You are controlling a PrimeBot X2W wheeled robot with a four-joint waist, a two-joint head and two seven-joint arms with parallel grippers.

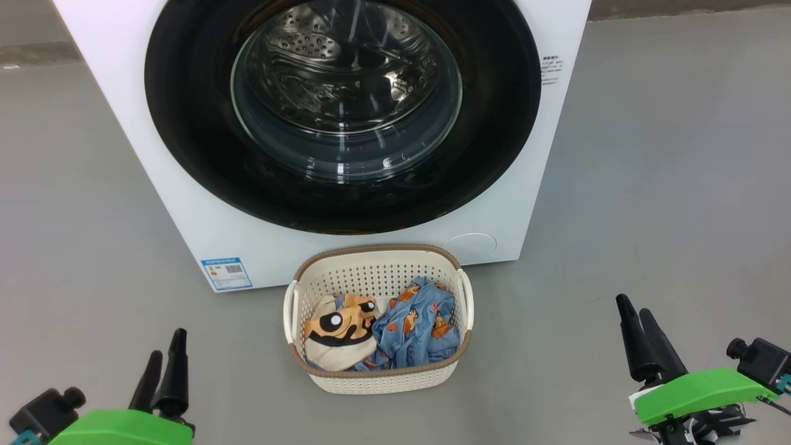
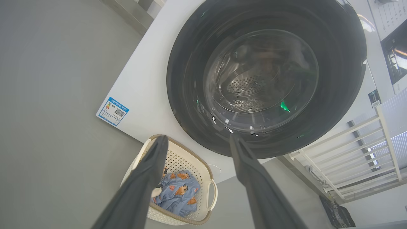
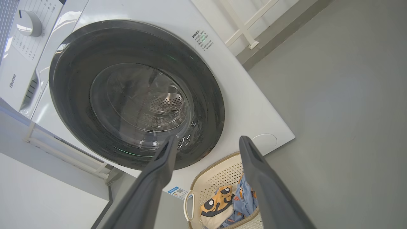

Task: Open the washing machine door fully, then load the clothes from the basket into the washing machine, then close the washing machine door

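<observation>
The white washing machine [image 1: 154, 142] stands ahead, its round black washing machine door [image 1: 185, 123] flush against the front, steel drum visible through the glass. On the floor before it sits the cream basket [image 1: 377, 259] holding the clothes: a blue printed garment [image 1: 420, 327] and a cream garment with a cartoon face [image 1: 337, 330]. My left gripper [image 1: 165, 355] hovers low at the basket's left, open and empty. On the far right, my right gripper [image 1: 636, 314] is open too, nothing in it. Both wrist views look along spread fingers [image 2: 149, 178] [image 3: 260, 178] at door [image 2: 190, 63] [image 3: 70, 95] and basket [image 2: 210, 194] [image 3: 219, 175].
Grey floor [image 1: 649, 185] spreads on both sides of the machine. A blue label sticker [image 1: 227, 273] marks its lower left corner. A white rail frame [image 2: 349, 149] stands beside the machine, and a control dial [image 3: 28, 23] sits on its top panel.
</observation>
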